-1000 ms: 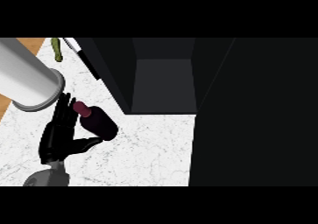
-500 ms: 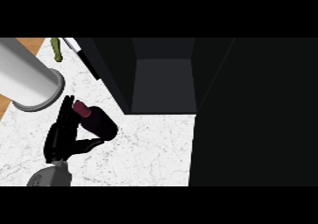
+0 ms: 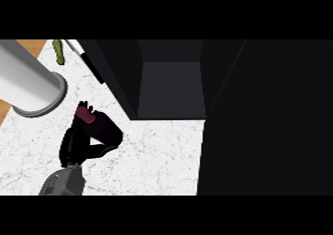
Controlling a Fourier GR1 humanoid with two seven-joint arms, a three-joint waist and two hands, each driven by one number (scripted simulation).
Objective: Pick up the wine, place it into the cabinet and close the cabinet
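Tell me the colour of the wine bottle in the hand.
The wine bottle is dark maroon; best seen in the head view.

Dark maroon wine (image 3: 100,128); black robot hand (image 3: 74,147); grey forearm (image 3: 60,183); white counter (image 3: 155,165), grey-veined marble pattern; black cabinet (image 3: 172,87).

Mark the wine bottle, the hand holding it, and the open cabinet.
wine bottle (image 3: 101,128): head view, dark body below the maroon neck.
left hand (image 3: 72,148): head view, palm.
cabinet (image 3: 172,89): head view, grey inner panel.
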